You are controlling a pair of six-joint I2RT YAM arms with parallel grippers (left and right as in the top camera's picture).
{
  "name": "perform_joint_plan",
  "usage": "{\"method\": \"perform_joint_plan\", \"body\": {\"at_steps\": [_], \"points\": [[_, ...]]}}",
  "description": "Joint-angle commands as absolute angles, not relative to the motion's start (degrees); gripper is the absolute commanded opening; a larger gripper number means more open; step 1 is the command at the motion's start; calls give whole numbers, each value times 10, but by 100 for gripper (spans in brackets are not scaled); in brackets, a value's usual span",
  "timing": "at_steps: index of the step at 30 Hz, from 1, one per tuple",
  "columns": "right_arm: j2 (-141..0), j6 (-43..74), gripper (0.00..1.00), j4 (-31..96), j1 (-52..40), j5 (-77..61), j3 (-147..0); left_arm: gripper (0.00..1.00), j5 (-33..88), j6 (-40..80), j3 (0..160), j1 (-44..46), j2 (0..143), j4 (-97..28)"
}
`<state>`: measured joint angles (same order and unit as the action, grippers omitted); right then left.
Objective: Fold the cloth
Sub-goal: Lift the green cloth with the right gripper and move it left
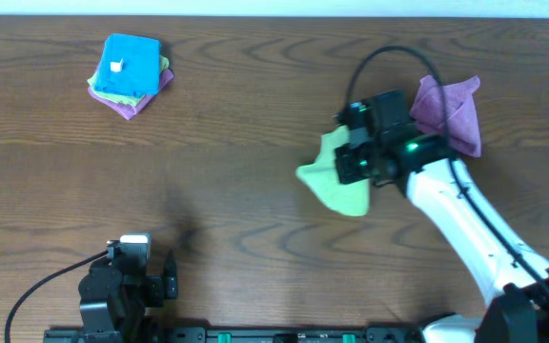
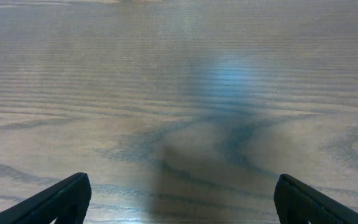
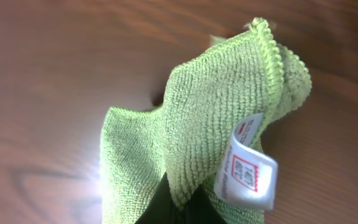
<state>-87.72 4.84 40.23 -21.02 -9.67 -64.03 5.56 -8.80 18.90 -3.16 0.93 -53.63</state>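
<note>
A purple cloth (image 1: 451, 112) lies crumpled at right, a blue-topped cloth stack (image 1: 130, 71) at upper left.

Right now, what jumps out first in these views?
The right gripper pinches the bunched green cloth right of centre, with its white tag dangling in the wrist view. A purple cloth lies just beyond that arm, and a blue-topped stack sits at far left. The left gripper rests open at the near edge.
</note>
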Motion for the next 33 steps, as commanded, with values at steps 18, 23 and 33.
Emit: {"method": "perform_joint_plan", "body": {"at_steps": [18, 23, 33], "points": [[-873, 74, 79, 261, -303, 45, -654, 95, 54, -81, 189, -29, 6, -542], [-894, 74, 77, 258, -294, 45, -654, 95, 54, -81, 189, -29, 6, -542], [-1038, 56, 68, 134, -218, 9, -654, 95, 54, -81, 189, -29, 6, -542]]}}
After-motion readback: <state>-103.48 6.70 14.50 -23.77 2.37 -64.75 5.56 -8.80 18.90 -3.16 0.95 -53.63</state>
